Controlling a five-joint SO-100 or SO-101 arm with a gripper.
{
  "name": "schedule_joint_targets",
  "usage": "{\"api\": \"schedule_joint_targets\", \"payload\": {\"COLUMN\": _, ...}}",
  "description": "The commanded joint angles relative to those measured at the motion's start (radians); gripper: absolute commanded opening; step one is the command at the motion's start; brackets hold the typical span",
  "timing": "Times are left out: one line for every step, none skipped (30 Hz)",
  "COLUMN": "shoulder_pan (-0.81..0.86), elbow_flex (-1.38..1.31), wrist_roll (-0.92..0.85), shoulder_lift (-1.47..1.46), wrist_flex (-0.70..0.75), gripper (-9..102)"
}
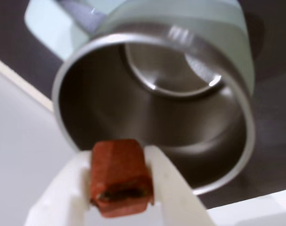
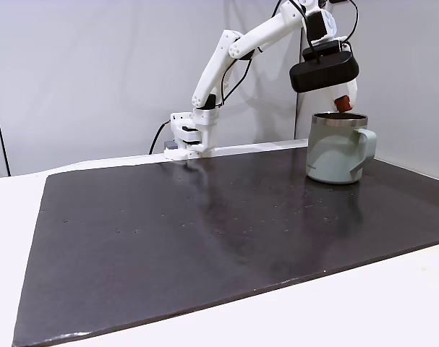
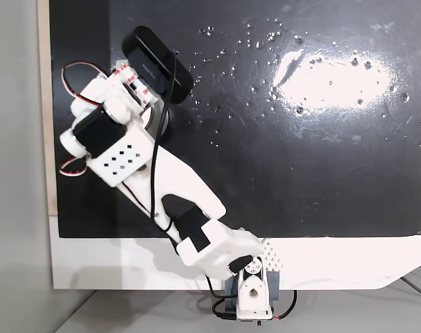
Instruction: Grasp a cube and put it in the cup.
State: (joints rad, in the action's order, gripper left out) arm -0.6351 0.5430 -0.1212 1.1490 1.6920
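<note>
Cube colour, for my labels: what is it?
Reddish-brown cube, clearest in the wrist view.

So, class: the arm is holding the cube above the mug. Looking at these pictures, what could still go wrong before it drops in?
1. In the wrist view the cube sits over the near edge of the cup's steel rim, not its centre; released now, it might clip the rim and bounce out.
2. The gripper pinches only the cube's sides, so it could slip early.
3. In a fixed view the gripper hangs close above the cup; lowering further might knock it.
</note>
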Motion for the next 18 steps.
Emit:
{"api": "schedule_joint_targets", "payload": {"shoulder_pan": -0.009, "elbow_flex": -0.005, "wrist_roll": -0.020, "shoulder_lift": 0.044, "wrist_flex": 0.002, "gripper": 2}}
{"api": "schedule_joint_targets", "payload": {"shoulder_pan": -0.011, "elbow_flex": -0.005, "wrist_roll": -0.026, "shoulder_lift": 0.044, "wrist_flex": 0.003, "gripper": 3}}
{"api": "schedule_joint_targets", "payload": {"shoulder_pan": -0.017, "elbow_flex": -0.005, "wrist_roll": -0.038, "shoulder_lift": 0.046, "wrist_flex": 0.008, "gripper": 6}}
{"api": "schedule_joint_targets", "payload": {"shoulder_pan": -0.023, "elbow_flex": -0.006, "wrist_roll": -0.055, "shoulder_lift": 0.046, "wrist_flex": 0.015, "gripper": 10}}
{"api": "schedule_joint_targets", "payload": {"shoulder_pan": -0.029, "elbow_flex": -0.014, "wrist_roll": -0.064, "shoulder_lift": 0.041, "wrist_flex": 0.031, "gripper": 15}}
{"api": "schedule_joint_targets", "payload": {"shoulder_pan": -0.037, "elbow_flex": -0.034, "wrist_roll": -0.069, "shoulder_lift": 0.028, "wrist_flex": 0.051, "gripper": 19}}
{"api": "schedule_joint_targets", "payload": {"shoulder_pan": -0.043, "elbow_flex": -0.057, "wrist_roll": -0.072, "shoulder_lift": 0.015, "wrist_flex": 0.067, "gripper": 21}}
{"api": "schedule_joint_targets", "payload": {"shoulder_pan": -0.046, "elbow_flex": -0.069, "wrist_roll": -0.072, "shoulder_lift": 0.011, "wrist_flex": 0.077, "gripper": 22}}
{"api": "schedule_joint_targets", "payload": {"shoulder_pan": -0.049, "elbow_flex": -0.074, "wrist_roll": -0.069, "shoulder_lift": 0.011, "wrist_flex": 0.077, "gripper": 23}}
{"api": "schedule_joint_targets", "payload": {"shoulder_pan": -0.052, "elbow_flex": -0.077, "wrist_roll": -0.069, "shoulder_lift": 0.011, "wrist_flex": 0.077, "gripper": 23}}
{"api": "schedule_joint_targets", "payload": {"shoulder_pan": -0.055, "elbow_flex": -0.077, "wrist_roll": -0.067, "shoulder_lift": 0.014, "wrist_flex": 0.078, "gripper": 23}}
{"api": "schedule_joint_targets", "payload": {"shoulder_pan": -0.058, "elbow_flex": -0.077, "wrist_roll": -0.067, "shoulder_lift": 0.015, "wrist_flex": 0.081, "gripper": 23}}
{"api": "schedule_joint_targets", "payload": {"shoulder_pan": -0.058, "elbow_flex": -0.074, "wrist_roll": -0.066, "shoulder_lift": 0.017, "wrist_flex": 0.084, "gripper": 23}}
{"api": "schedule_joint_targets", "payload": {"shoulder_pan": -0.060, "elbow_flex": -0.067, "wrist_roll": -0.064, "shoulder_lift": 0.021, "wrist_flex": 0.084, "gripper": 22}}
{"api": "schedule_joint_targets", "payload": {"shoulder_pan": -0.061, "elbow_flex": -0.064, "wrist_roll": -0.063, "shoulder_lift": 0.025, "wrist_flex": 0.084, "gripper": 22}}
{"api": "schedule_joint_targets", "payload": {"shoulder_pan": -0.061, "elbow_flex": -0.061, "wrist_roll": -0.063, "shoulder_lift": 0.028, "wrist_flex": 0.084, "gripper": 22}}
{"api": "schedule_joint_targets", "payload": {"shoulder_pan": -0.061, "elbow_flex": -0.060, "wrist_roll": -0.061, "shoulder_lift": 0.031, "wrist_flex": 0.084, "gripper": 22}}
{"api": "schedule_joint_targets", "payload": {"shoulder_pan": -0.063, "elbow_flex": -0.058, "wrist_roll": -0.061, "shoulder_lift": 0.032, "wrist_flex": 0.084, "gripper": 22}}
